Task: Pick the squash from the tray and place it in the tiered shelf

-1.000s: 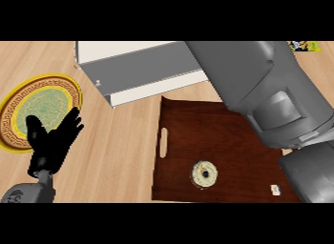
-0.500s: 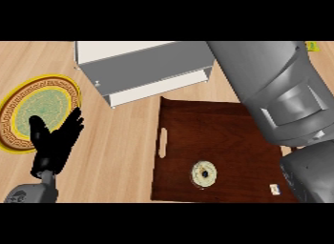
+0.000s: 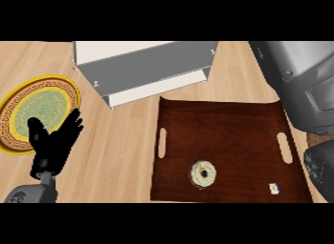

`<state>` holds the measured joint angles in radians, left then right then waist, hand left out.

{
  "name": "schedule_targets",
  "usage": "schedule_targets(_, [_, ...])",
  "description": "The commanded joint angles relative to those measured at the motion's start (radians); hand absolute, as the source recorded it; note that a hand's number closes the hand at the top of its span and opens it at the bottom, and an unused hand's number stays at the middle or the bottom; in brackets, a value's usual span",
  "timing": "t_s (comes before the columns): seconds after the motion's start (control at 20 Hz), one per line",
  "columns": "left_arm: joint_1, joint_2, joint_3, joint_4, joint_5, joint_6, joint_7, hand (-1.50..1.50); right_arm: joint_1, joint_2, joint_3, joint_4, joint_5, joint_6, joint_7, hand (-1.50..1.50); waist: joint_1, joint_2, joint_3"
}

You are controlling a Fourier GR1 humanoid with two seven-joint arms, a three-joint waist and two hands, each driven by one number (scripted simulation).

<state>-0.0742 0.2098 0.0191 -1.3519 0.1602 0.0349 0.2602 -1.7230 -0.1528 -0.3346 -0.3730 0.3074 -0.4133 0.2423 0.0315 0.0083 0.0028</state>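
Squash (image 3: 205, 173) lies unpicked on the tray (image 3: 226, 119); left hand (image 3: 54, 143) rests released beside it; right hand unseen; grasping comes next.

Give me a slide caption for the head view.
Left hand rests open beside a yellow plate; dark tray sits before the tiered shelf.

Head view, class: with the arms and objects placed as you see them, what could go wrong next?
1. The squash is visible on the tray, but the right hand is out of view, so any grasp cannot be checked.
2. The right forearm is close to the tray's right side and could nudge it.
3. The left hand rests open over the plate and may brush it.
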Motion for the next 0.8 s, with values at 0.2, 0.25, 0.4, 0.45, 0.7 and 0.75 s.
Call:
schedule_targets(0.2, [0.003,0.000,0.015,0.031,-0.003,0.006,0.007,0.00,0.052,-0.170,-0.077,-0.017,-0.037,-0.080,0.023,-1.50,-0.017,0.000,-0.004])
schedule_targets(0.25, [0.040,0.004,0.005,0.037,0.001,-0.034,-0.028,0.00,0.073,-0.186,-0.090,-0.014,-0.049,-0.068,0.013,-1.50,-0.012,0.000,-0.004])
schedule_targets(0.4, [0.024,-0.023,-0.003,0.002,-0.015,0.021,0.018,0.00,0.138,-0.220,-0.108,-0.056,-0.087,0.000,0.009,-1.50,-0.027,-0.008,-0.002])
schedule_targets(0.45, [0.052,0.021,0.024,0.035,0.007,-0.044,-0.025,0.00,0.138,-0.265,-0.114,-0.051,-0.092,0.035,0.004,-1.50,-0.021,-0.004,-0.003])
schedule_targets(0.7, [-0.002,0.042,0.058,0.027,0.037,-0.048,0.048,0.00,0.202,-0.341,-0.128,-0.058,-0.130,0.176,-0.042,-1.50,-0.014,0.000,-0.003])
schedule_targets(0.75, [0.042,-0.005,0.016,-0.030,0.002,-0.001,0.049,0.00,0.220,-0.347,-0.137,-0.092,-0.156,0.208,-0.024,-1.50,-0.021,-0.007,-0.002])
